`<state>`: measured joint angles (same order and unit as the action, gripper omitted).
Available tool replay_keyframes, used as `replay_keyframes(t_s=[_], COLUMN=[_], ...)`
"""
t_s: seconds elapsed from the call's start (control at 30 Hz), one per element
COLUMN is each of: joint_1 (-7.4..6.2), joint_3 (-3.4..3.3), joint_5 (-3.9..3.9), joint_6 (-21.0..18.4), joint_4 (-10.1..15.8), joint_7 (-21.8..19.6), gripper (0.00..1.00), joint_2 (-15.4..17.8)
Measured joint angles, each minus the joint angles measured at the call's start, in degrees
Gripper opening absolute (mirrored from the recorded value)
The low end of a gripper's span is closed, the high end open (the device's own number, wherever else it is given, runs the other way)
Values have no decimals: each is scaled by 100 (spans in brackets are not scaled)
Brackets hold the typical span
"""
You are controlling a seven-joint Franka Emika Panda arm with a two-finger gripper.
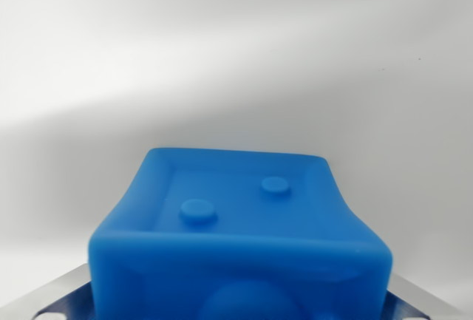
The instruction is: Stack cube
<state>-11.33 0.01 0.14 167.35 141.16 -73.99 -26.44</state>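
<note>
The blue, glossy, soft-looking rubbery cube [240,231] fills the wrist view from centre down to 6 o'clock, its recessed upper face showing two raised round studs. It looks light and squashy — best held by opposite side walls, gently. Metal plates [425,301] peek out at 5 and 7 o'clock; the fingers are hidden, so whether they pinch the cube I cannot tell. No second cube shows — only a pale white surface [236,54].

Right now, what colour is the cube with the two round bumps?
Blue, seen in the wrist view: cube.
</note>
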Motion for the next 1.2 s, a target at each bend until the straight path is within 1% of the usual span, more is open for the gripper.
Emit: replay_keyframes(t_s=[0.67, 0.97, 1.2], joint_1=[0, 0, 0], joint_3=[0, 0, 0], joint_5=[0, 0, 0], joint_6=[-15, -114, -251], joint_4=[4, 47, 95], joint_7=[0, 0, 0], gripper=[0, 0, 0], joint_2=[24, 184, 369])
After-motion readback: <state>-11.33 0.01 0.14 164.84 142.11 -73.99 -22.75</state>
